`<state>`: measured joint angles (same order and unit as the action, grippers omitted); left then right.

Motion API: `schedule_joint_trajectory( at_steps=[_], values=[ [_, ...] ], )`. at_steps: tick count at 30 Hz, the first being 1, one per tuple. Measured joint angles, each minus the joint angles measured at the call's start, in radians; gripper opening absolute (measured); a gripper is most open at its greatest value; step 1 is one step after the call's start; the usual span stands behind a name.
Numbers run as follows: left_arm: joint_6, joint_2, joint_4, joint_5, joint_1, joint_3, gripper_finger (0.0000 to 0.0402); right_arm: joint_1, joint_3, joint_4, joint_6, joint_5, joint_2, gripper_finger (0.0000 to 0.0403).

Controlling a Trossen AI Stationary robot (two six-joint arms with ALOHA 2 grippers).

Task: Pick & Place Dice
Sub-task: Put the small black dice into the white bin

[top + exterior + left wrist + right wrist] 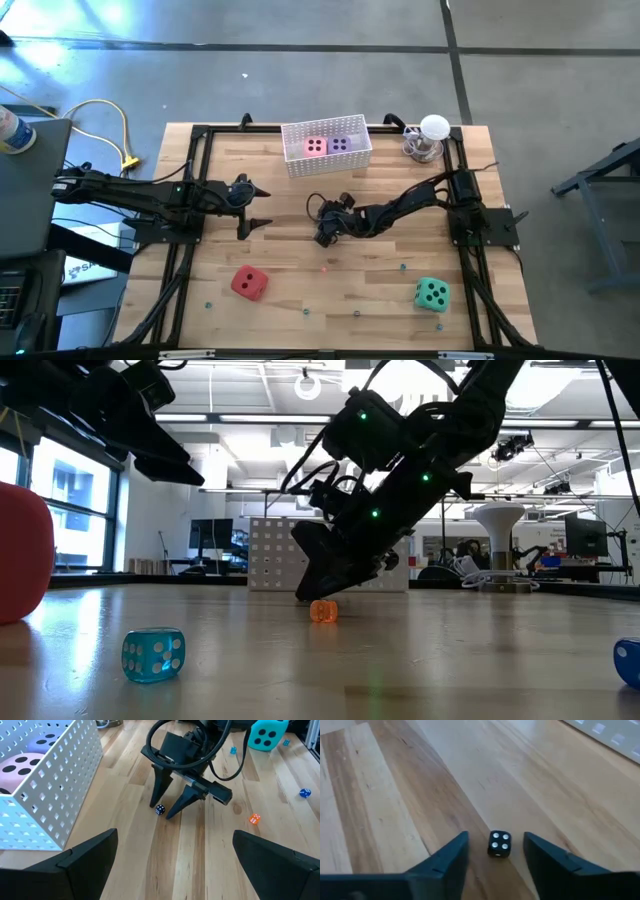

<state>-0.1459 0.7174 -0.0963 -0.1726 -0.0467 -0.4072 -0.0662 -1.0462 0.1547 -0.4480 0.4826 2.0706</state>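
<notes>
Near the middle of the wooden table (290,300), the right gripper (326,236) is lowered to the boards with its two dark fingers (445,862) spread apart, and a small black die (499,843) with white pips sits on the wood in the gap between them — neither finger touches it in the right wrist view. The left wrist view shows the same die (159,809) just beside one fingertip of that gripper (167,810).

At about twelve o'clock from the right gripper, near the table's far edge, stands a white perforated basket (326,160); inside it lie the pink die (315,146) and the purple die (340,145), side by side. The red die (249,283) rests on the boards at roughly eight o'clock from the gripper, and the teal-green die (432,294) at about four o'clock, well apart from each other.

Several tiny dice are scattered over the near half of the table — among them a small orange die (322,610) and a translucent blue die (153,655).

At nine o'clock from the right gripper the left gripper (252,206) hangs above the wood, its fingers (82,865) wide apart and holding nothing.
</notes>
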Motion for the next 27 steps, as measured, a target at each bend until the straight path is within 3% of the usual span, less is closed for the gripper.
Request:
schedule_joint_trajectory(
  at_steps=[10, 27],
  values=[
    [0.0, 0.0, 0.0, 0.0, 0.0, 0.0, 0.0386, -0.01, 0.002, -0.001, 0.012, 0.013, 0.0, 0.0036],
    [0.001, 0.0, 0.0, 0.0, 0.0, 0.0, 0.0386, -0.037, 0.001, -0.001, 0.063, 0.011, -0.042, 0.0037]
  ],
)
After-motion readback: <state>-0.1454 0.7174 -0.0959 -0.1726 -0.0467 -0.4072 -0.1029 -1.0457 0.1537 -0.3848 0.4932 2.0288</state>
